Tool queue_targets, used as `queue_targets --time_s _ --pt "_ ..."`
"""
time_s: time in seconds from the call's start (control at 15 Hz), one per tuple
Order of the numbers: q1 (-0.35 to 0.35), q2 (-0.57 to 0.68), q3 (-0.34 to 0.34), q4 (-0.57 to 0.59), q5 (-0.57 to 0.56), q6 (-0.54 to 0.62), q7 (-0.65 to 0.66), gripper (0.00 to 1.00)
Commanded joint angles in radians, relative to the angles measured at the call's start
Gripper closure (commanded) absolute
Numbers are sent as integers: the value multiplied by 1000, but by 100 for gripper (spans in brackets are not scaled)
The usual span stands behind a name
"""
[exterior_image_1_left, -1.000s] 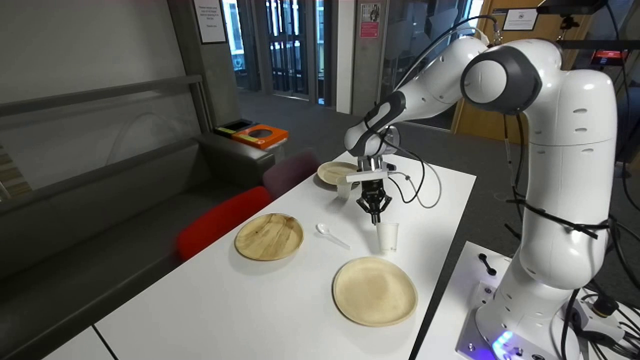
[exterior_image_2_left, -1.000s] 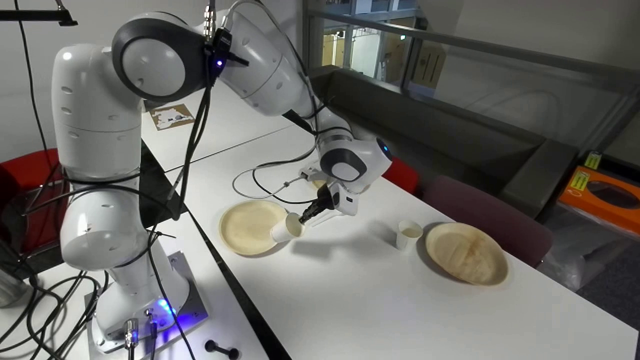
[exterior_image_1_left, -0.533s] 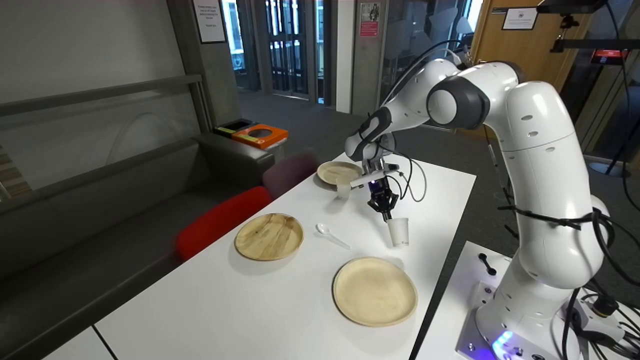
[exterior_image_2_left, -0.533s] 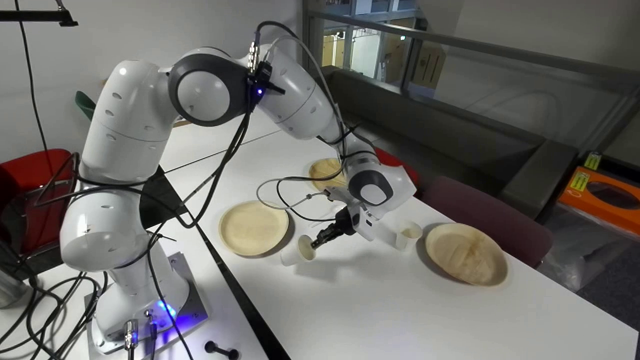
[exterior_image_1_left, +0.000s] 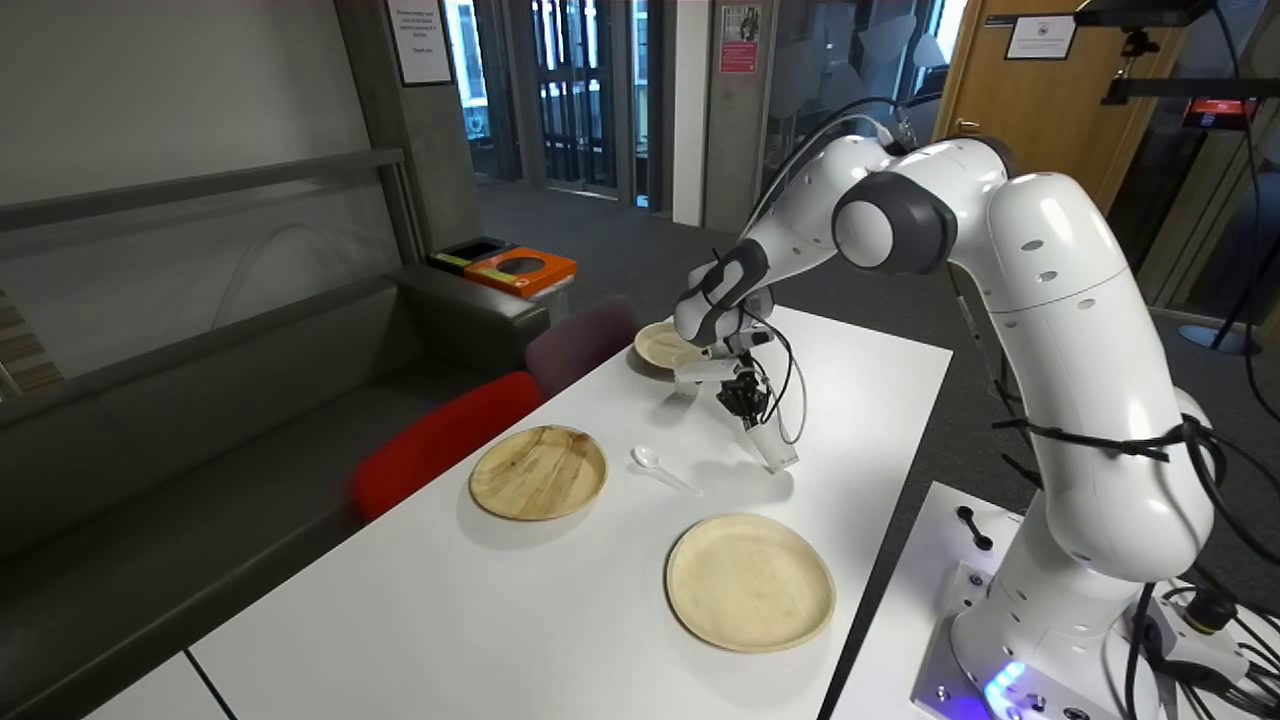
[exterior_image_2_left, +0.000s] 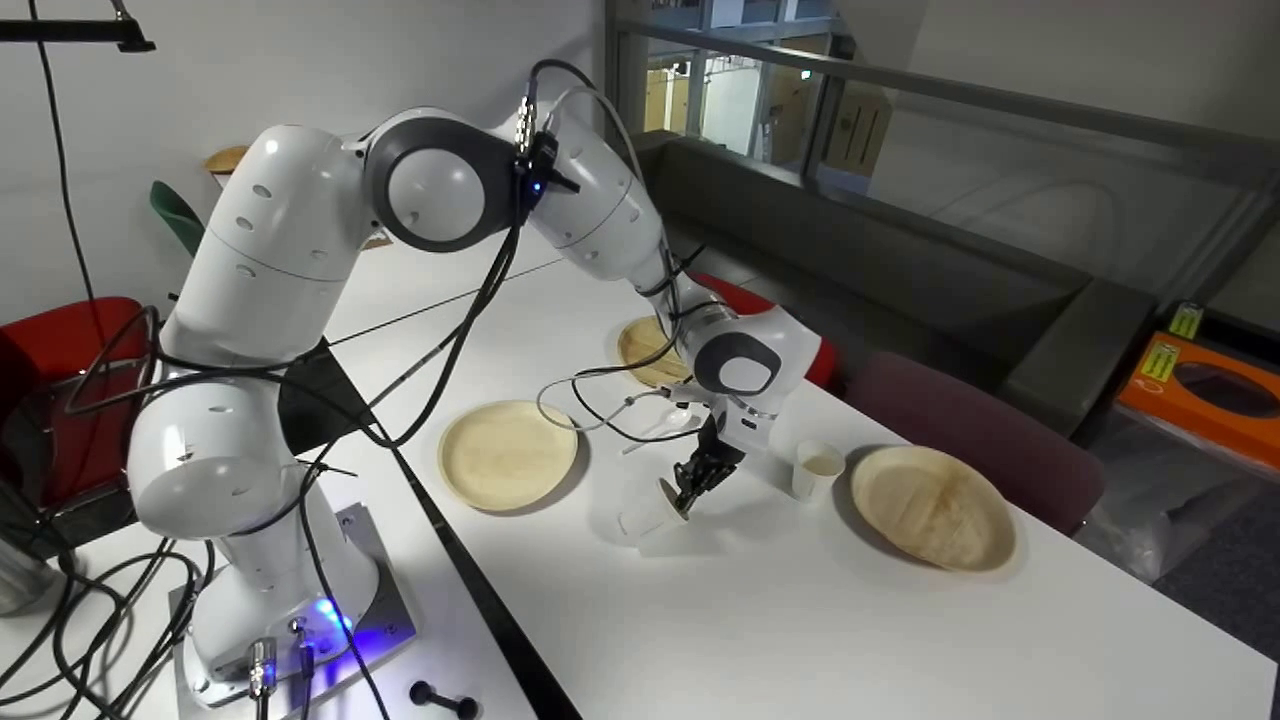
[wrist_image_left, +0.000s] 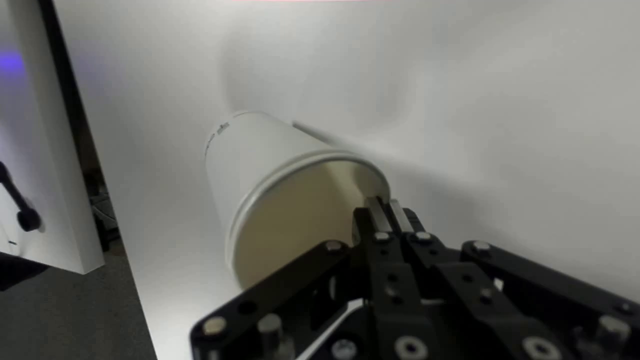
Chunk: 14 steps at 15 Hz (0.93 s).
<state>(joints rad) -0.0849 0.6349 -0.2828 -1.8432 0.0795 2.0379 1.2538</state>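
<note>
Exterior views look down from different sides, sharing white rectangular table (exterior_image_1_left: 520, 620); wrist view, closest, faces white paper cup (wrist_image_left: 295, 205).

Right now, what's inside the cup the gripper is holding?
The gripper has one finger inside the cup; otherwise the wrist view shows only inner surface with a pale streak. Its lower right is hidden behind the gripper.

Arm (exterior_image_2_left: 600, 205) arched, elbow (exterior_image_2_left: 435, 195) raised, wrist (exterior_image_2_left: 745, 365) low, pincer (wrist_image_left: 385, 202) slanting downward, clamped together.

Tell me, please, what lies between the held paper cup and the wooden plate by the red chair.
A white plastic spoon lies between the paper cup and the wooden plate, in both exterior views.
</note>
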Motion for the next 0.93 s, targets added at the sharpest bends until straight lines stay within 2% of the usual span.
queue_targets --time_s 0.0,0.4,0.87 --pt "70 -84 -22 -139 -73 227 115 99" --pt "139 -190 -55 -342 -167 629 270 99" --pt "179 -327 -96 -575 -89 1102 334 99"
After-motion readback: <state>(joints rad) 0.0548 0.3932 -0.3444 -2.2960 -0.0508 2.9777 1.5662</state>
